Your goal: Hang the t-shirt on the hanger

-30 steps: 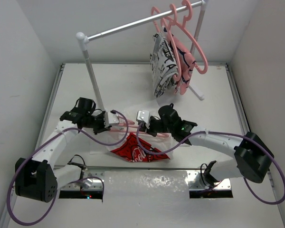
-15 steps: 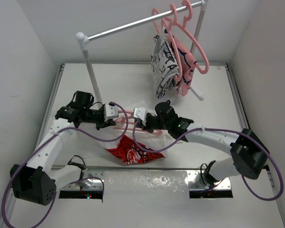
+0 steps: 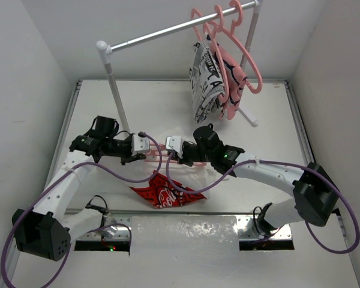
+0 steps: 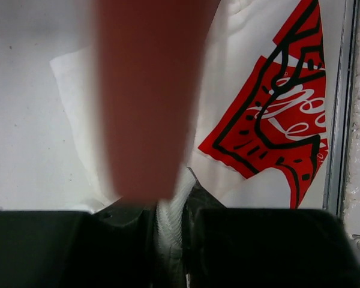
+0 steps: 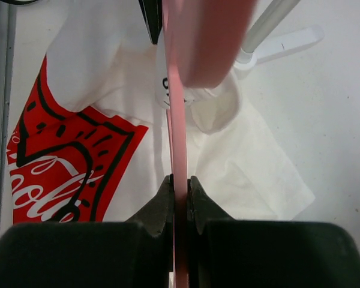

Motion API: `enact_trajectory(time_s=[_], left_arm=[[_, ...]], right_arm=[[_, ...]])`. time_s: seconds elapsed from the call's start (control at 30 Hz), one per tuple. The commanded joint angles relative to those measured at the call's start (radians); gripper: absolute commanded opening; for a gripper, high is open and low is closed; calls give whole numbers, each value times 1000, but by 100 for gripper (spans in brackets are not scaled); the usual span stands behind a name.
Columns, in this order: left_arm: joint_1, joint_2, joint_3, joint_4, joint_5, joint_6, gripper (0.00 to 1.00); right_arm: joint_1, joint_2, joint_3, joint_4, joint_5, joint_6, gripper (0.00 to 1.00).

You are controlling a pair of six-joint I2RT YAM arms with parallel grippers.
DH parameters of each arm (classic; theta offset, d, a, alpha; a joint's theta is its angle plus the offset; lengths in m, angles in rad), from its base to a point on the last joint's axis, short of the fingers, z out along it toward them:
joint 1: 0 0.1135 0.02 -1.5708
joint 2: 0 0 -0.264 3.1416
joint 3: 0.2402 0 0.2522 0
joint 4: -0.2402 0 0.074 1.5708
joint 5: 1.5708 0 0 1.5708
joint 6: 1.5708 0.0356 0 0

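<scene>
White arm links [image 3: 60,189], black joints [image 3: 315,201], looping purple cables [image 3: 2,261]

my top camera looks down from high at the near edge, over the whole table [image 3: 156,102]. both wrist cameras look down from close up; all three share the t-shirt [image 3: 165,193].

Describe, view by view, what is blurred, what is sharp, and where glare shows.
Left wrist: a broad reddish smear, probably the hanger close to the lens, is out of focus; the print on the t-shirt is sharp. Right wrist: the hanger is crisp at the fingers, blurring to a pink blob at the top. Top external: sharp throughout, mild glare on the shiny strip.
</scene>
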Motion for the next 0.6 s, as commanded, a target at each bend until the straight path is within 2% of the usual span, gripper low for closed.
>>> enact_trajectory(time_s=[0.0, 0.1, 0.17, 0.2, 0.23, 0.37, 0.43, 0.57], left_arm=[[-21, -9, 0, -20, 41, 23, 12], [-21, -12, 4, -24, 27, 23, 4], [-21, -10, 6, -41, 10, 35, 4], [-21, -6, 6, -66, 4, 64, 12], [-21, -3, 4, -71, -5, 71, 16], [-21, 14, 7, -74, -64, 74, 21], [-21, 19, 10, -86, -70, 87, 27], [-21, 24, 24, -100, -76, 94, 29]], right_arm=[[11, -8, 76, 99, -39, -35, 0], [11, -24, 59, 118, -39, -28, 0], [10, -37, 56, 123, -33, -32, 0], [10, -41, 59, 122, -36, -37, 0], [10, -44, 60, 119, -37, -40, 0], [11, -50, 69, 102, -48, -58, 0], [11, -50, 79, 83, -53, -74, 0], [11, -48, 82, 65, -62, -78, 0]])
